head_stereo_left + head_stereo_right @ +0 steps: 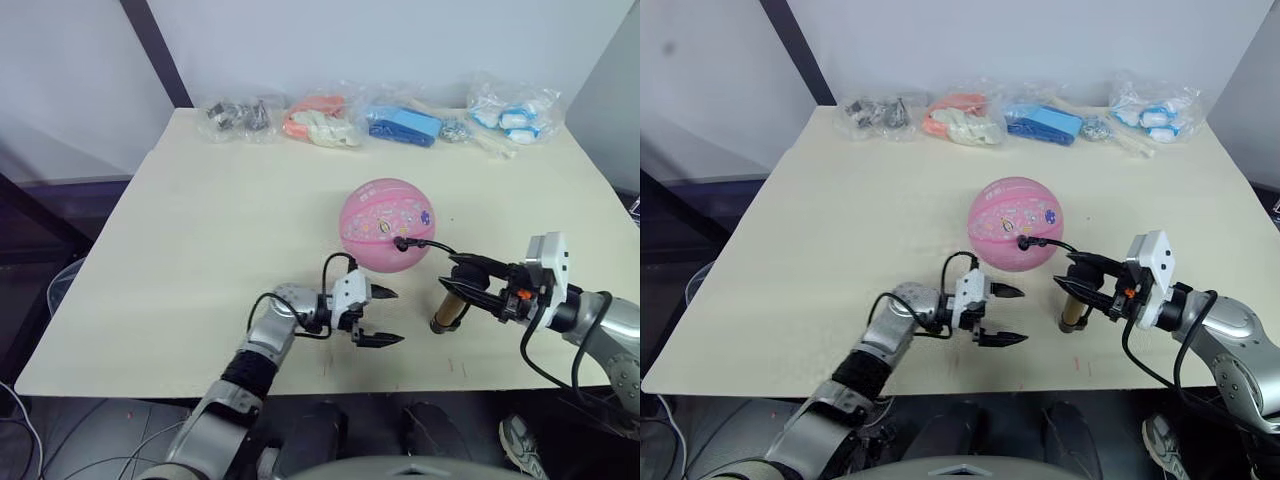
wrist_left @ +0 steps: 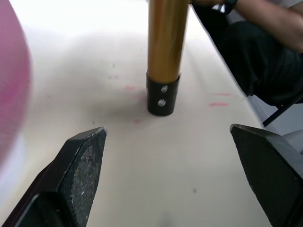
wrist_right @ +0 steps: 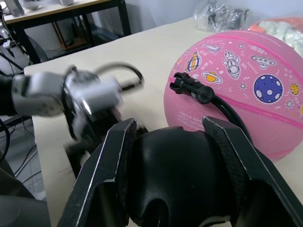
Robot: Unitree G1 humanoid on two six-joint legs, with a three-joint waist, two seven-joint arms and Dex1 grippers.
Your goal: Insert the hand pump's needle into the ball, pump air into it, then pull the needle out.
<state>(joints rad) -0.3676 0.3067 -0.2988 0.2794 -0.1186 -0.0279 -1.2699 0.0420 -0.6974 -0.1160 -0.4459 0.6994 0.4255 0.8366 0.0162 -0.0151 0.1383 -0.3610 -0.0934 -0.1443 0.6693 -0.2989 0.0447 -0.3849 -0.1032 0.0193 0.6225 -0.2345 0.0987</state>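
A: Where does the pump [image 1: 447, 308] stand?

B: Upright on the surface [image 1: 180, 250], just right of the ball [image 1: 387, 224]. The right claw [image 1: 468, 284] is clamped on its black handle. The left claw [image 1: 378, 316] hangs near the base with its fingers apart, holding nothing.

A: And the needle?

B: Its black fitting [image 3: 191, 88] sits against the ball's near side and the hose [image 3: 227, 109] arcs back to the pump, so I judge the needle is in, though the pin itself is hidden.

A: So pumping is the step. How to do it well?

B: Close the left claw on the gold barrel low down to steady it, then stroke the handle straight along the barrel. Any sideways pull could tug the hose and lever the fitting out.

A: The ball's look?

B: Pink, round, printed with planets and rockets; no dent shows from here.
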